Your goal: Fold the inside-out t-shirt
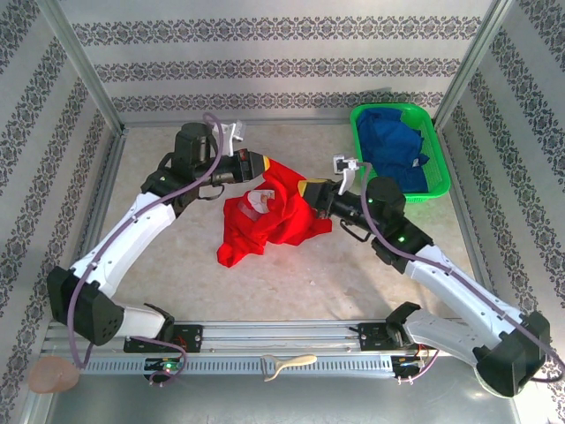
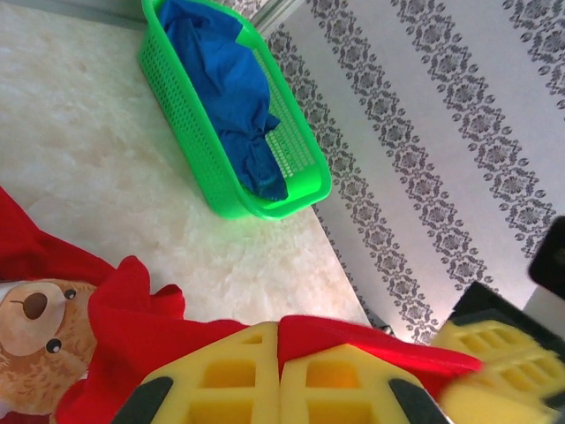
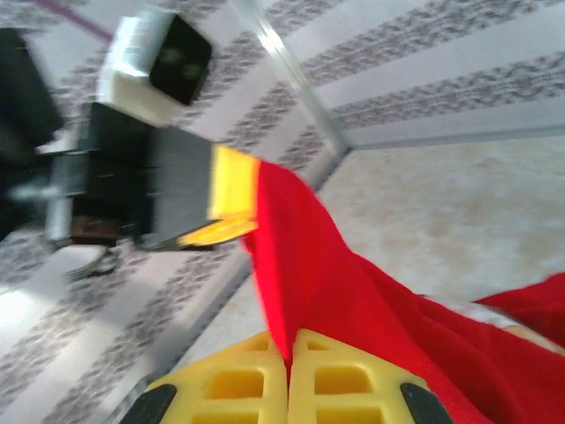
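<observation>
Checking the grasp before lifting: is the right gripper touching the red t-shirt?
Touching. The right wrist view shows the right gripper shut on the t-shirt, red cloth pinched between its yellow fingers.

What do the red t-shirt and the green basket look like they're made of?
The red t-shirt: soft matte cloth, probably cotton; it drapes and creases. The green basket: rigid, slightly glossy plastic, likely moulded; its walls are a perforated grid.

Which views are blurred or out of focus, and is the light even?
Right wrist: strong blur, smearing the left gripper and the wall; left wrist: green basket sharp, own fingers slightly soft; top external: sharp, t-shirt evenly lit.
</observation>
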### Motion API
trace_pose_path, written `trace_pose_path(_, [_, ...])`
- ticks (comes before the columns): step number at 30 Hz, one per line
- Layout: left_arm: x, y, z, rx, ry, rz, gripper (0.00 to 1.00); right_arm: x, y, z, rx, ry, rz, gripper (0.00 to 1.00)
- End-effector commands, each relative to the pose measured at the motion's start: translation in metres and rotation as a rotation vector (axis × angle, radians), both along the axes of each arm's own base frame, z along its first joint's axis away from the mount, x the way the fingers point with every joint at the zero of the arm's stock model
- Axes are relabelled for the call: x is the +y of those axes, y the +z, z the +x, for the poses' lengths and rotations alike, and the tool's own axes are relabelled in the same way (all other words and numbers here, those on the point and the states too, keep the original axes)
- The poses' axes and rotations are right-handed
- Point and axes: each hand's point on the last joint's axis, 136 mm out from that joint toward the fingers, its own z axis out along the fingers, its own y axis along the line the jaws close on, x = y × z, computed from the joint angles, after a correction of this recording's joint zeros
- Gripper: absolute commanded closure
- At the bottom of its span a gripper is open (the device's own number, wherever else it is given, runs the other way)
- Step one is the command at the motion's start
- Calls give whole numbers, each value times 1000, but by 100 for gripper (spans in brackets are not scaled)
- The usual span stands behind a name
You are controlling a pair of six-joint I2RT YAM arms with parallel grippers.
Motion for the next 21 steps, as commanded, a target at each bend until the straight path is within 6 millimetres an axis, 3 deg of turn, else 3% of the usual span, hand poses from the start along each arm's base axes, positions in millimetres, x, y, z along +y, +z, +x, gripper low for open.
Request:
trace_pose_path(1, [21, -4, 37, -37, 104, 30, 100, 9, 16, -50, -49, 302, 61, 100])
trace_pose_path(9, [21, -16, 39, -41, 85, 45, 97, 12, 13, -36, -30, 288, 110, 100])
trace_pose_path(13, [31, -32, 30, -36, 111, 91, 52, 14, 21, -31, -48, 290, 161, 100])
trace_pose_path(14, [34, -33, 24, -35, 121, 84, 46, 14, 22, -29, -50, 281, 165, 100])
trace_pose_path(17, [40, -31, 5, -44, 154, 30, 37, 14, 22, -26, -50, 270, 171, 100])
trace_pose_path(21, [33, -30, -19, -56, 159, -4, 35, 15, 18, -23, -39, 270, 173, 100])
